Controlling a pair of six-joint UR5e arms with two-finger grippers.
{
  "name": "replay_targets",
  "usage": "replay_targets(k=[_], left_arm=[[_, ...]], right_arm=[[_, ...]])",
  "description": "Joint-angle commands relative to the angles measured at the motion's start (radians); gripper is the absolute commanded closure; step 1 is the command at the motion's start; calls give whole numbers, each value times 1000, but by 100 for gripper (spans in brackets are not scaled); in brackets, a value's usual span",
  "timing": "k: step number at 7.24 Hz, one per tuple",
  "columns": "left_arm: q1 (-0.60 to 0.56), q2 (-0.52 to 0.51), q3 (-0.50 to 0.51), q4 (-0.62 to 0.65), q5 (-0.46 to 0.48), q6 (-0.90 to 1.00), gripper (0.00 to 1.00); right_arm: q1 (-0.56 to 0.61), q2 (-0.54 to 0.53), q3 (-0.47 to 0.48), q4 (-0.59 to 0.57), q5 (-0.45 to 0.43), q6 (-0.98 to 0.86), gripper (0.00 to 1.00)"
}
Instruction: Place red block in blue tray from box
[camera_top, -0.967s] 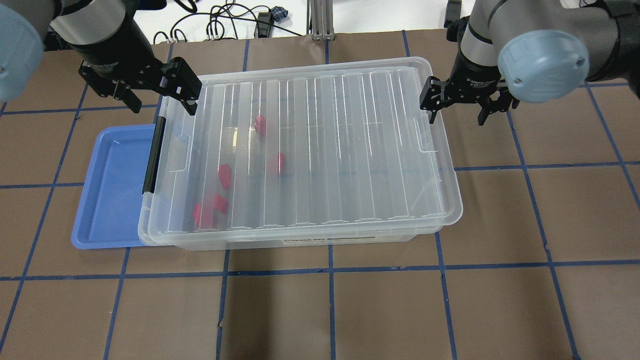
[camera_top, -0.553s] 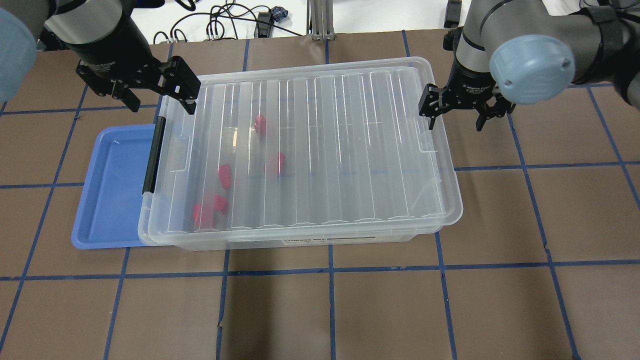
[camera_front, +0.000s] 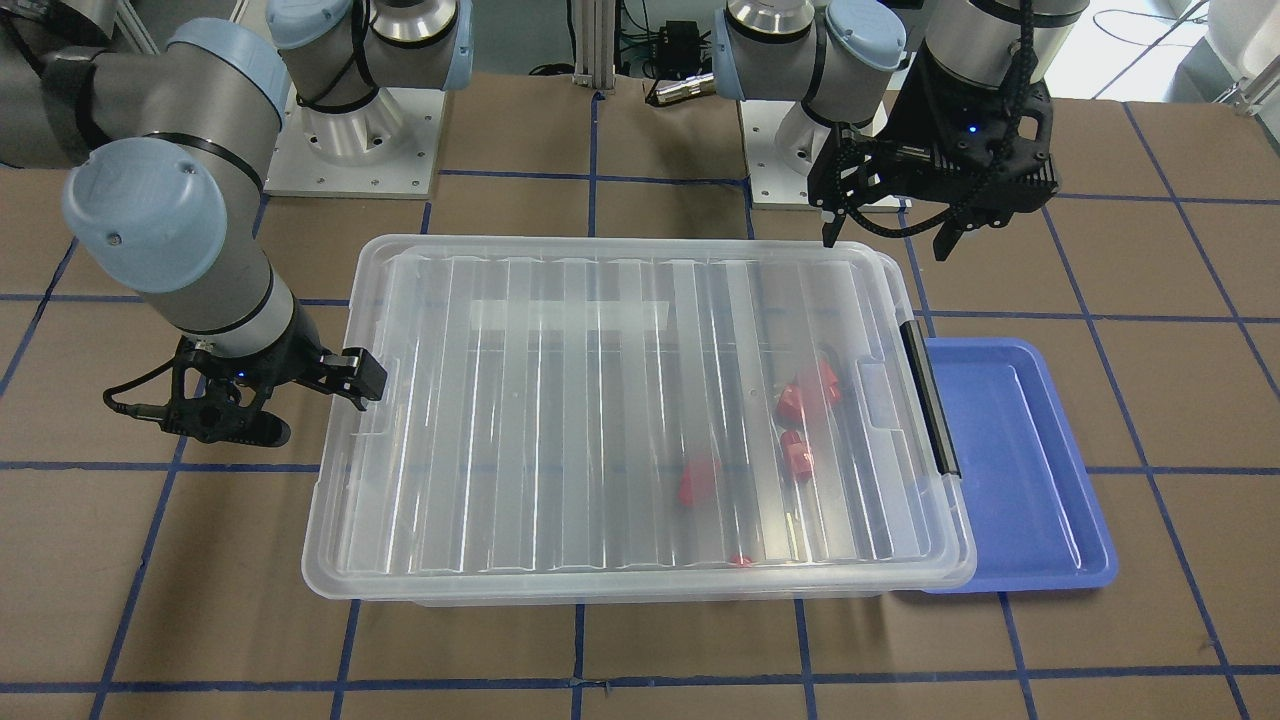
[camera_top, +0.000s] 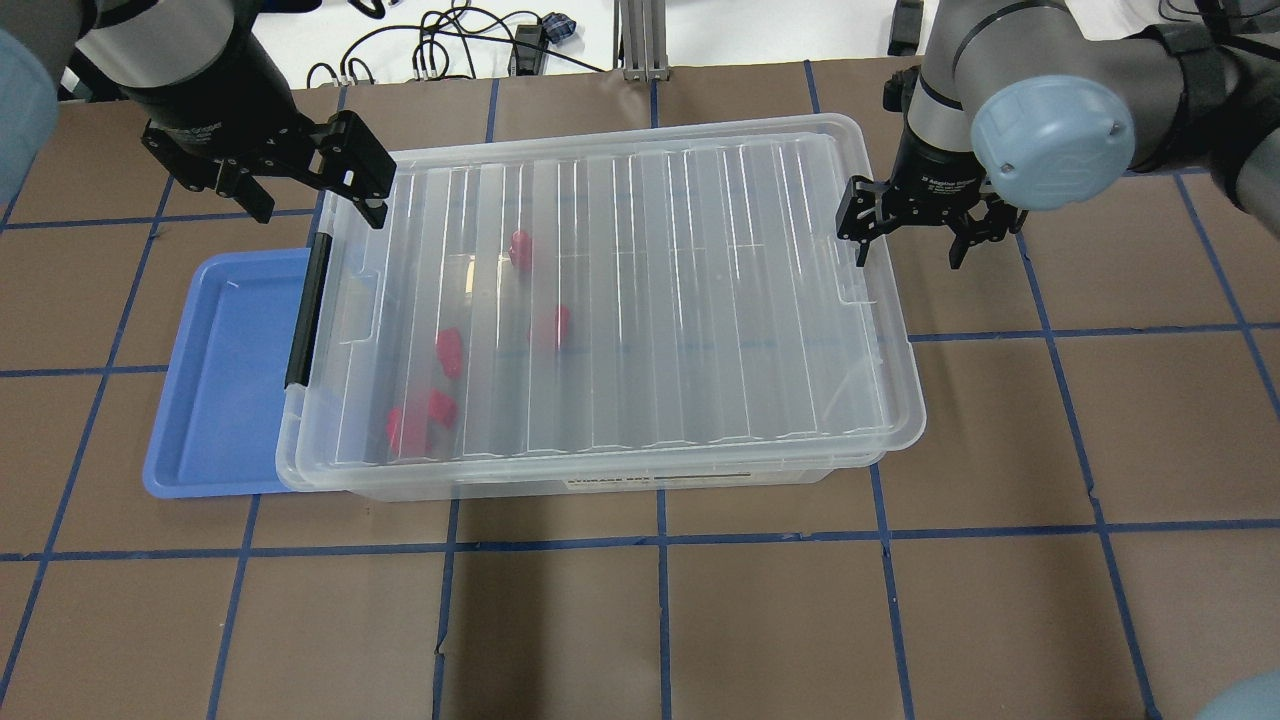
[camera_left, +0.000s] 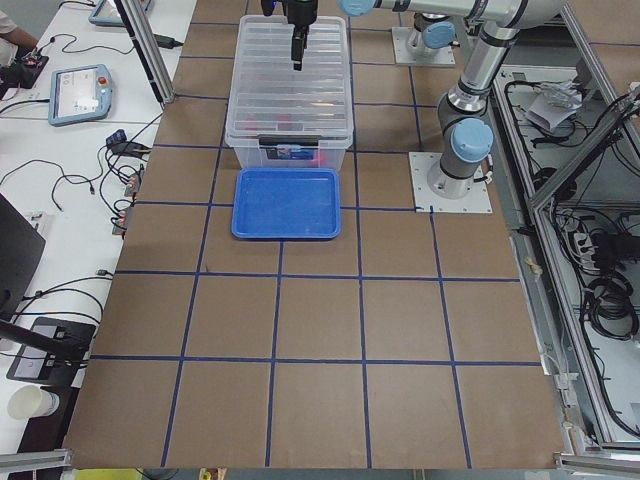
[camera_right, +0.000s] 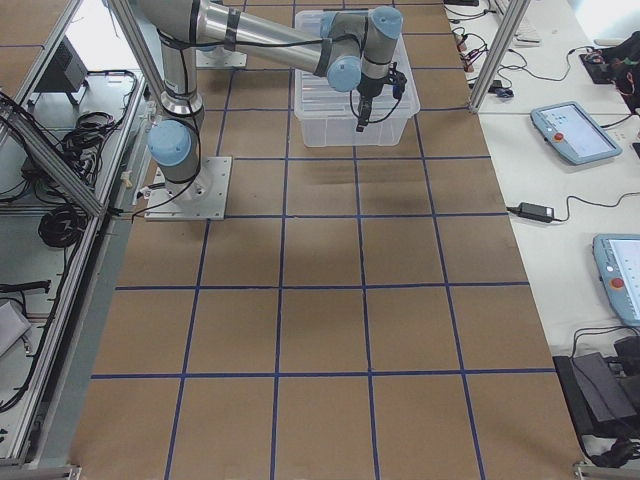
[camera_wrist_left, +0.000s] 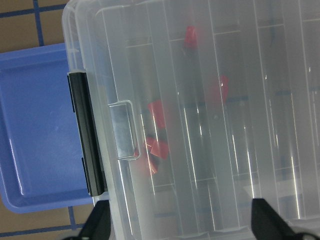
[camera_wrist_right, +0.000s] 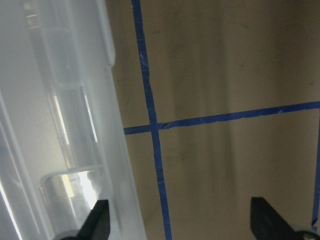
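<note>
The box is a clear bin with its ribbed lid on and a black latch handle at its left end. Several red blocks lie inside under the lid, toward the latch end; they also show in the left wrist view. The blue tray lies beside the latch end, its edge tucked under the box rim, with nothing in it. My left gripper is open above the box's far-left corner. My right gripper is open at the box's right end, one finger over the lid rim.
Brown table paper with a blue tape grid surrounds the box. Cables and a metal post sit beyond the far edge. The arm bases stand behind the box in the front-facing view.
My right gripper has lowered slightly at the box's right end. My left gripper has barely moved. Both stay open; box, tray and blocks have not moved.
</note>
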Motion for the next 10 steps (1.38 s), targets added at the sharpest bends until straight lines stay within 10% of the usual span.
replay_targets(k=[1,10], left_arm=[[0,0,1,0,0,3,0],[-3,-31,47,-34,5,3,0]], right_arm=[[-42,1,0,6,0,-2,0],[-275,-9,-2,-2,-86,-399,0]])
